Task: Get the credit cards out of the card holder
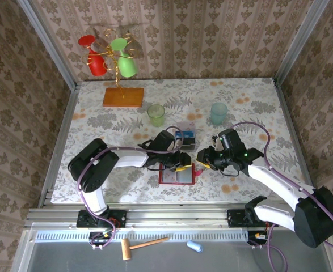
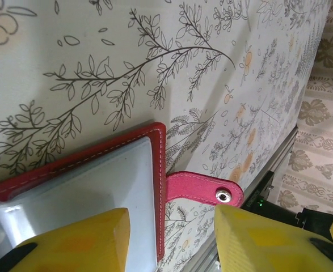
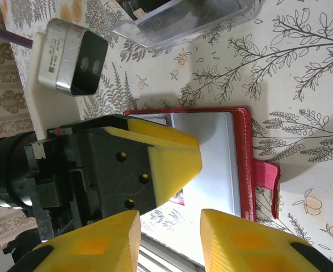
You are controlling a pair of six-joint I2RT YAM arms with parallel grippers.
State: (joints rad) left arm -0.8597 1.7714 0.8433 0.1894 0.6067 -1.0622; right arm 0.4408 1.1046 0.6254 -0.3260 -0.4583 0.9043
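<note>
While the small red book-fold card holder (image 3: 243, 158) is lying open near the 6 o'clock edge of the floral-clothed bench (image 1: 245, 96), the left claw (image 2: 172, 235) is hovering spread above it. One yellow finger is sitting over the grey inner pocket (image 2: 98, 187) and the other past the snap tab (image 2: 203, 190). The right claw (image 3: 172, 229) is waiting at the holder's 2 o'clock, spread and holding nothing. Dark and blue credit cards (image 1: 185, 135) are seemingly resting in the clear plastic tray (image 3: 211, 17) at its 12 o'clock. Closing here is probably risking a pinch on cover or tab, dragging the holder. The two claws are also crowding each other.
</note>
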